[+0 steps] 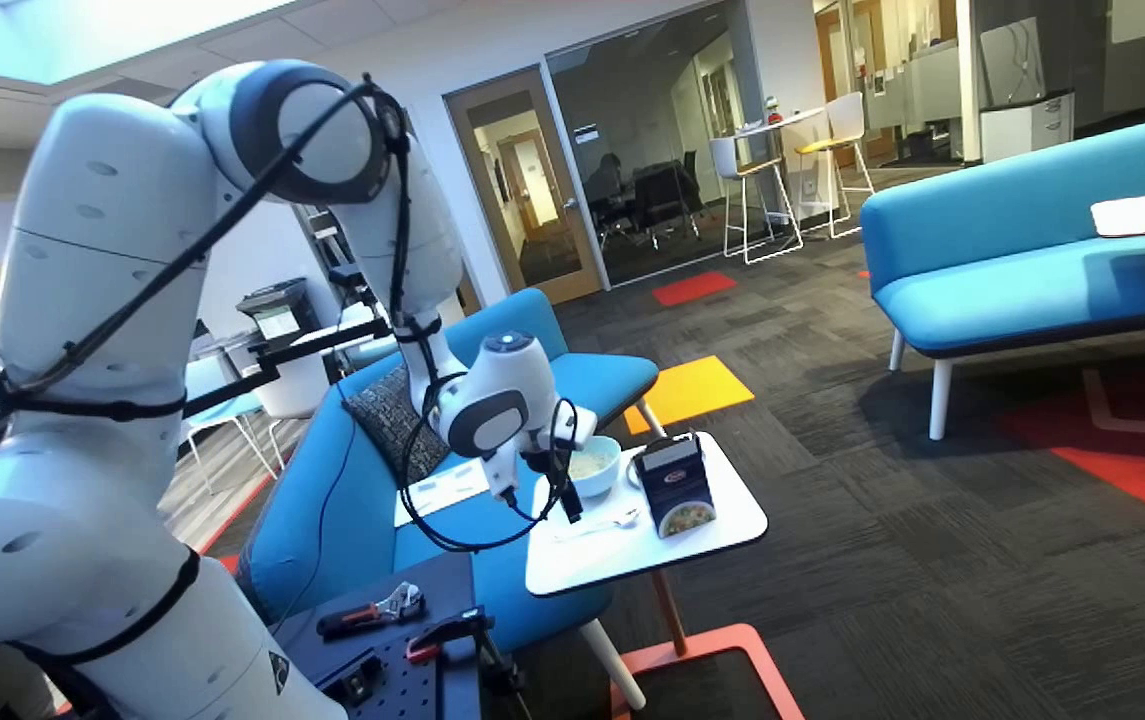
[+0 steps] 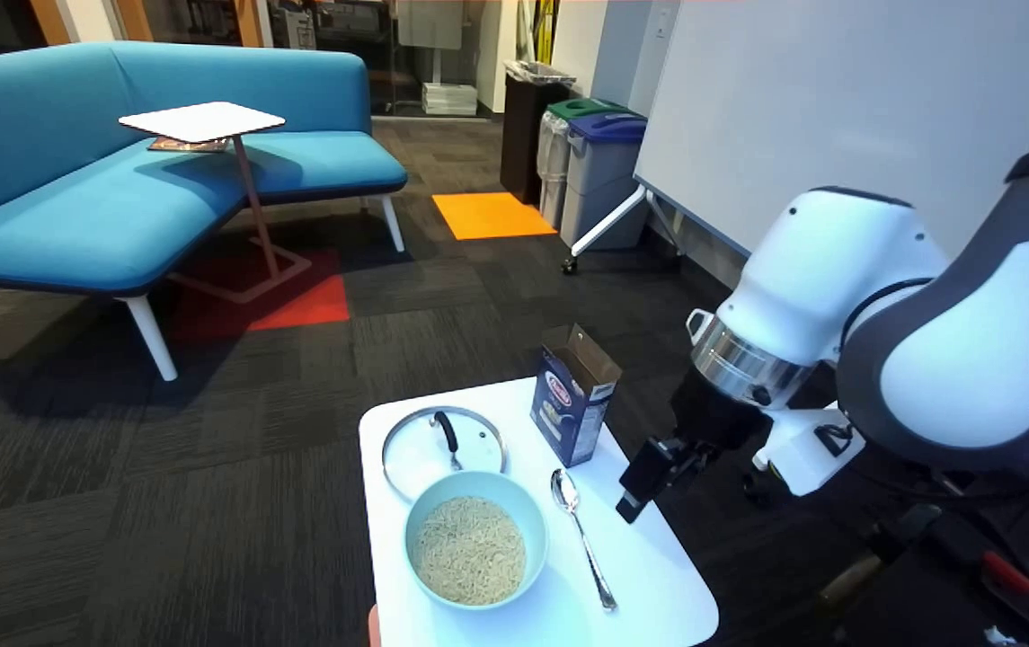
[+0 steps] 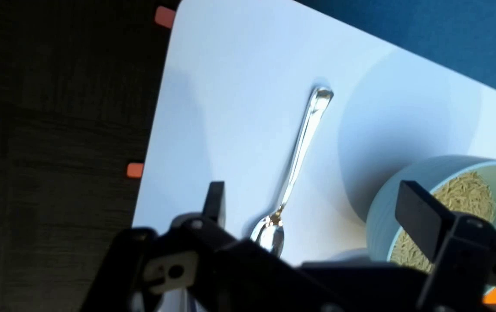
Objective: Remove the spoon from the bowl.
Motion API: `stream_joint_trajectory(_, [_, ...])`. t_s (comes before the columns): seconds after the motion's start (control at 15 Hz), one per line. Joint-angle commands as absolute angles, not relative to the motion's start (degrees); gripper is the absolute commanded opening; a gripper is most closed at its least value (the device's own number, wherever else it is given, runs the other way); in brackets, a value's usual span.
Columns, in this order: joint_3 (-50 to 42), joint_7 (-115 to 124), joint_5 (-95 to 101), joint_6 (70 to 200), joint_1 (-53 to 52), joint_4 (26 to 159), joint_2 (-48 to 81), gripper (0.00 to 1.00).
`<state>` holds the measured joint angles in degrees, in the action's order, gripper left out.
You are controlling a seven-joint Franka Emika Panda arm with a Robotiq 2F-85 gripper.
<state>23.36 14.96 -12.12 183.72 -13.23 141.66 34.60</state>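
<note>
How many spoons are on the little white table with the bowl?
1. The spoon lies on the white table beside the bowl, not touching it. I see no other, though one buried under the grains in the bowl would be hidden.

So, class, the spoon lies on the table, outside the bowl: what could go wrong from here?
In the wrist view, one of the fingers covers part of the bowl; lowering there might knock it, spilling food.
The box stands near the edge of the table; a bump could tip it off.
The spoon lies flat, so a grasp might slip.
</note>
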Motion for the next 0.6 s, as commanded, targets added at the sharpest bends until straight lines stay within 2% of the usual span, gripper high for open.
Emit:
stream_joint_trajectory(0.0, [12.46,19.26,-14.37,179.30,-25.27,149.07,20.19,1.00])
stream_joint_trajectory(0.33, [-5.84,25.70,-6.13,168.65,-40.28,152.73,8.61,1.00])
stream_joint_trajectory(0.53, [-10.99,31.48,2.73,162.31,-43.49,151.50,5.96,1.00])
